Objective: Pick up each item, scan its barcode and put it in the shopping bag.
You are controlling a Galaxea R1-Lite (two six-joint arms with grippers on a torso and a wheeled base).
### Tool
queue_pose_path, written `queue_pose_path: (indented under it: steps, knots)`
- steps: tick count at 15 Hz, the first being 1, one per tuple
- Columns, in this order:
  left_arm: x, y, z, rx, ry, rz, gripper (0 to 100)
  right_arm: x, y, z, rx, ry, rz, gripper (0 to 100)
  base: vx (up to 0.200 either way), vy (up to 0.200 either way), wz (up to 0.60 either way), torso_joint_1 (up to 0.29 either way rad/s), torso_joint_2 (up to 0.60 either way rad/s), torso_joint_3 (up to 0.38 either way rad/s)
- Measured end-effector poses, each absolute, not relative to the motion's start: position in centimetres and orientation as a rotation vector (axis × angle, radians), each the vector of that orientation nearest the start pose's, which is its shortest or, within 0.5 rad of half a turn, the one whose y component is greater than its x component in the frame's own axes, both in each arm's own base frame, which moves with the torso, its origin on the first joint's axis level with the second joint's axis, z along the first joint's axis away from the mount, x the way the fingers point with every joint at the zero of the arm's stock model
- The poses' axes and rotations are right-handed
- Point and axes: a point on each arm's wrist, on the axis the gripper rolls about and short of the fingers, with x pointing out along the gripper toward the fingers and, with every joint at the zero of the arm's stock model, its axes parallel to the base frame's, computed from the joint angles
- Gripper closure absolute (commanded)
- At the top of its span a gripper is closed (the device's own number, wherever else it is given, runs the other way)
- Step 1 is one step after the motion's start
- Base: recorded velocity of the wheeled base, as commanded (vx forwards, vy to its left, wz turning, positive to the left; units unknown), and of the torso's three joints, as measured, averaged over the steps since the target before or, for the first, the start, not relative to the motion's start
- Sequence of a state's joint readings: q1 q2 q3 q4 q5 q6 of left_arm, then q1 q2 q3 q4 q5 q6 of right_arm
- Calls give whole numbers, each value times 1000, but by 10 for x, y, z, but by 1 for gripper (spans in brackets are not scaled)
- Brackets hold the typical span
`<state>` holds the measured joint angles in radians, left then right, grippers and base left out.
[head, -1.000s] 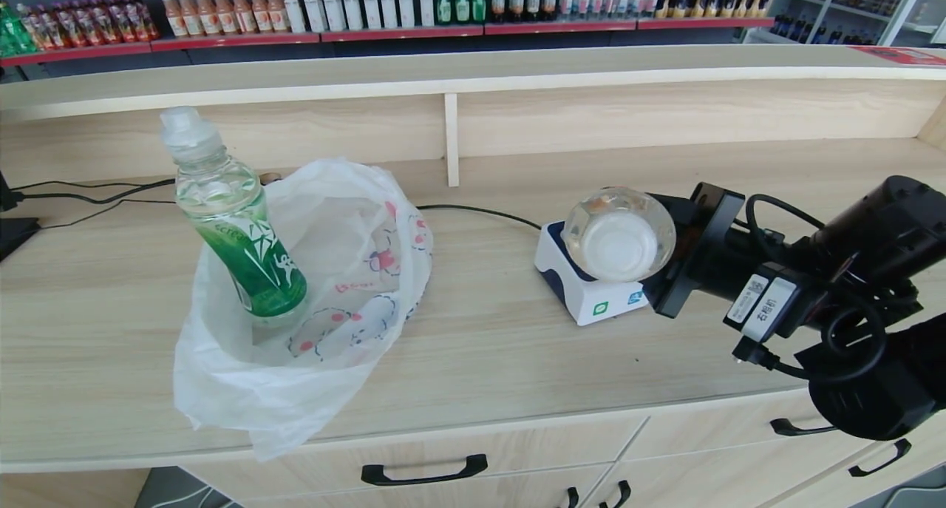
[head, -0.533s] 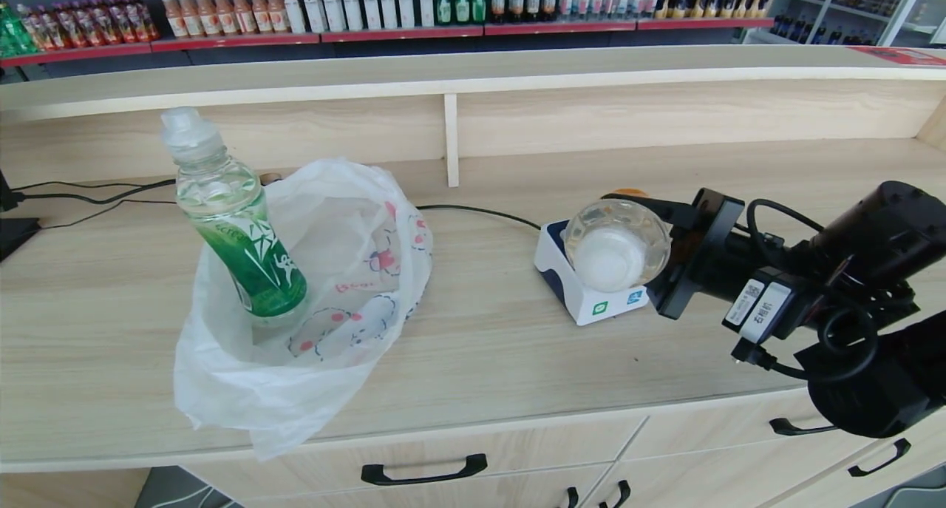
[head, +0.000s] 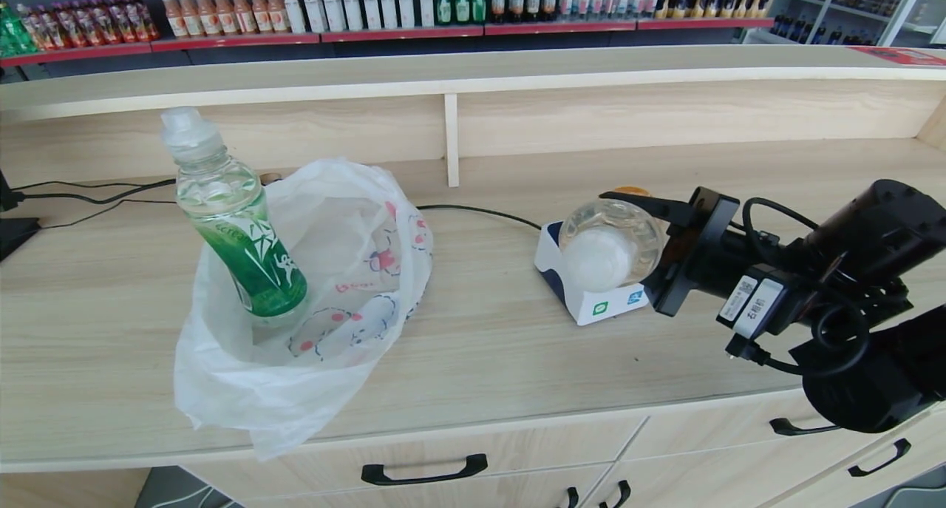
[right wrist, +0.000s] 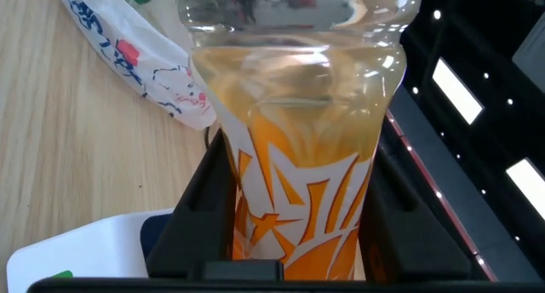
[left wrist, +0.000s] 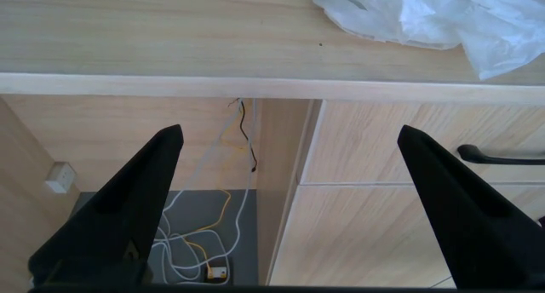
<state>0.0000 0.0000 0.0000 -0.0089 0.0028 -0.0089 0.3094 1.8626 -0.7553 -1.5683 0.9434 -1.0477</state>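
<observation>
My right gripper (head: 650,231) is shut on an orange-labelled bottle (head: 610,245), held on its side with its capped top toward me, just above the white and blue barcode scanner (head: 584,297). In the right wrist view the orange bottle (right wrist: 298,157) sits between the black fingers (right wrist: 187,225). A green-labelled bottle (head: 233,223) leans inside the white plastic shopping bag (head: 310,316) on the counter's left. My left gripper (left wrist: 289,199) hangs open below the counter's front edge, beside the drawers, holding nothing.
A black cable (head: 480,212) runs along the counter (head: 488,360) behind the scanner, more cables (head: 89,194) at far left. A raised wooden ledge (head: 451,94) backs the counter. Drawer handles (head: 425,471) line the front. Shelves of drinks (head: 443,5) stand far behind.
My right gripper has kept the orange bottle in about the same place over the scanner, tilting it. The bag and green bottle have not moved.
</observation>
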Motion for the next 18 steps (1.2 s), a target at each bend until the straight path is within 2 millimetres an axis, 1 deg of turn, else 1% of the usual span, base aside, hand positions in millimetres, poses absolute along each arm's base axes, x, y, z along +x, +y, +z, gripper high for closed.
queue_pose_path:
  steps: [3, 7, 10, 14, 16, 18]
  knots:
    - [-23, 0, 76, -9, -9, 3, 0, 292, 113, 209, -1022, -1067, 874, 100, 0, 0, 0, 0, 0, 0]
    - [-23, 0, 76, -9, -9, 3, 0, 287, 113, 220, -995, -1078, 857, 100, 0, 0, 0, 0, 0, 0]
    - [-23, 0, 76, -9, -9, 3, 0, 280, 122, 221, -967, -1078, 864, 100, 0, 0, 0, 0, 0, 0]
    - [-23, 0, 76, -9, -9, 3, 0, 269, 135, 219, -887, -1026, 869, 100, 0, 0, 0, 0, 0, 0]
    - [-23, 0, 76, -9, -9, 3, 0, 265, 137, 218, -871, -1017, 884, 100, 0, 0, 0, 0, 0, 0]
    - [-23, 0, 76, -9, -9, 3, 0, 260, 137, 220, -816, -980, 884, 100, 0, 0, 0, 0, 0, 0]
